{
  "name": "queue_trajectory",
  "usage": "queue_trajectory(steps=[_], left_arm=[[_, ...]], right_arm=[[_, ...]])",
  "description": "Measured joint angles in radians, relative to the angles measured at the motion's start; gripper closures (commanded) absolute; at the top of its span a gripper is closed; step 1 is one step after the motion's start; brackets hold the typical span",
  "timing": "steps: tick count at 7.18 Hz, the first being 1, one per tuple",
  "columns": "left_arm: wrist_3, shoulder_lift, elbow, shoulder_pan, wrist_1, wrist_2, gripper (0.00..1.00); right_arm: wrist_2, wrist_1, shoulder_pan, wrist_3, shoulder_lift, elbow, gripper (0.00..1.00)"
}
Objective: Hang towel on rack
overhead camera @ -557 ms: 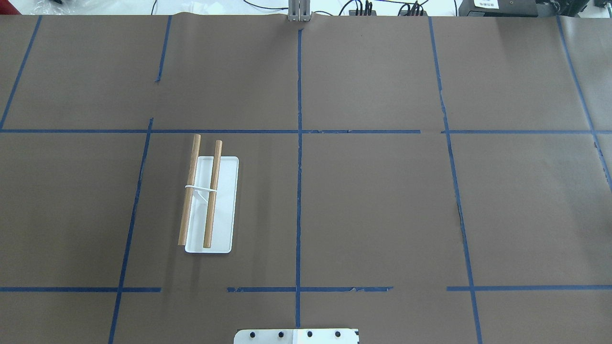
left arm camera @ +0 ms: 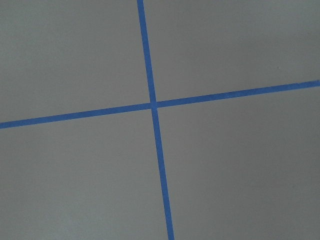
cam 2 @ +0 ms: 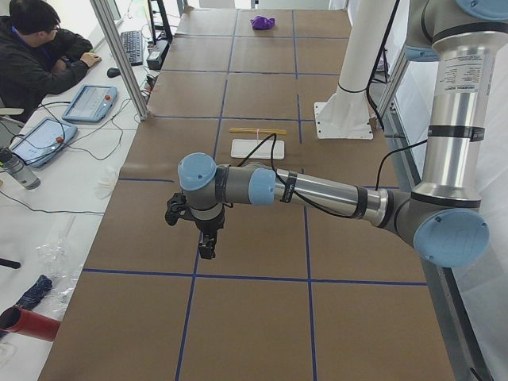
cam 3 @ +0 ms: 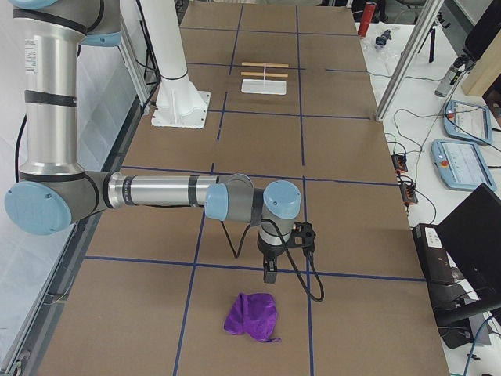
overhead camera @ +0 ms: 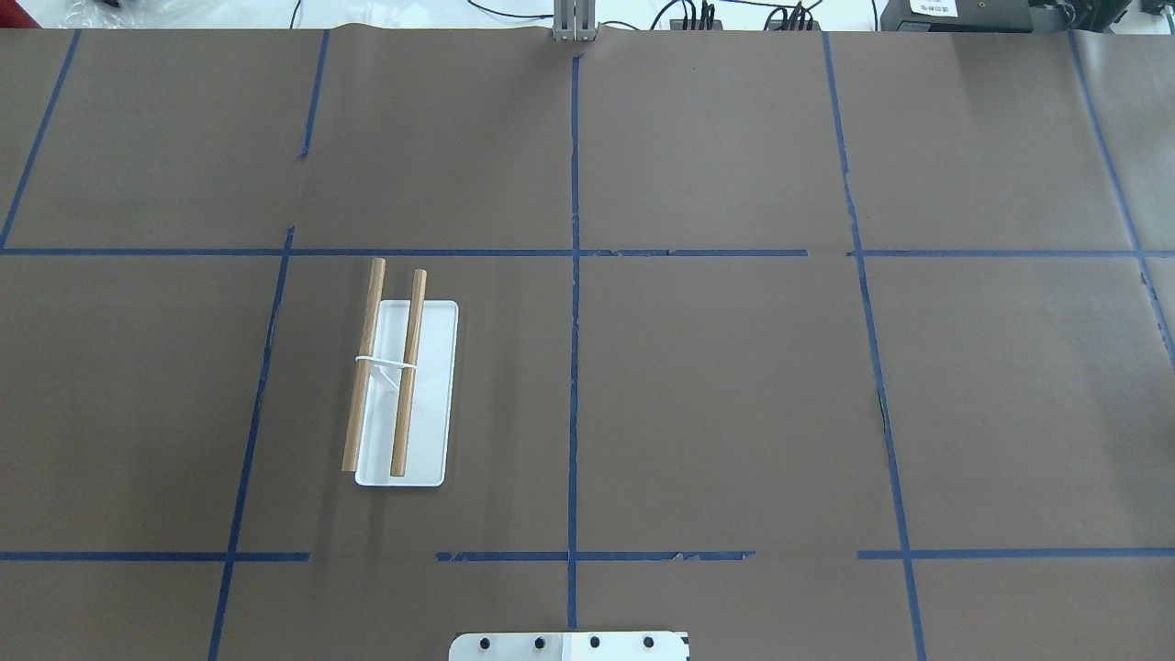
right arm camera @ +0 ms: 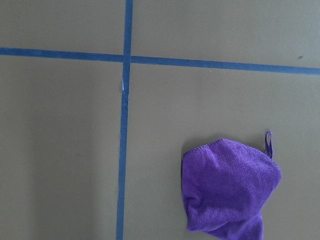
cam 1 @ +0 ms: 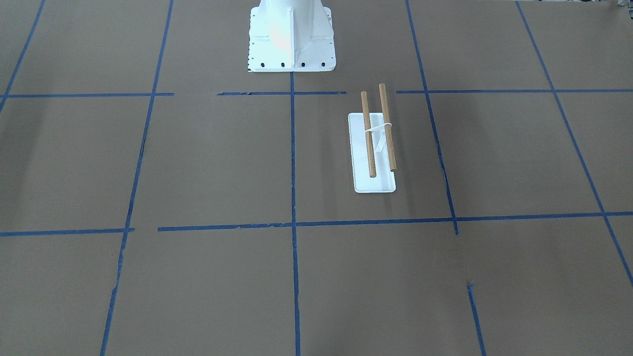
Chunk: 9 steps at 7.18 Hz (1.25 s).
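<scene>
You're in a robotics lab, your table (overhead camera: 734, 386) papered brown and gridded with blue tape (overhead camera: 575, 367), white arm pedestal (cam 1: 291, 37) bolted down, teach pendants (cam 2: 90, 103) on the side bench, operator (cam 2: 32, 63) at a keyboard (cam 2: 132, 46), aluminium frame post (cam 2: 119, 51).

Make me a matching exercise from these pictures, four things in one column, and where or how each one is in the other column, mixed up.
1. towel
2. rack
3. right gripper
4. operator

A. both dowels bare
B. at the side desk
C. crumpled on the table
D. hanging over the table near the towel

Pairs: 1-C, 2-A, 3-D, 4-B
</scene>
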Motion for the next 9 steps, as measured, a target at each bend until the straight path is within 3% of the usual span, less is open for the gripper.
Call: queue_trajectory(steps=[3,5,7,9], left_arm=[[0.000,-0.014,-0.044,0.026,-0.053,-0.007,0.00],[-0.003,-0.040,-0.013,0.026,-0.235,-0.006,0.00],[-0.002,-0.043,0.006,0.026,-0.342,-0.008,0.00],[0.000,-0.042,0.008,0.026,-0.365,-0.009,0.00]], right_arm=[[-0.001,0.001,-0.028,0.013,0.018,0.027,0.00],[0.016,0.055,-0.032,0.004,0.019,0.040,0.00],[0.031,0.260,-0.033,-0.060,-0.040,-0.037,0.00],[0.027,0.473,-0.066,-0.100,-0.062,-0.171,0.00]])
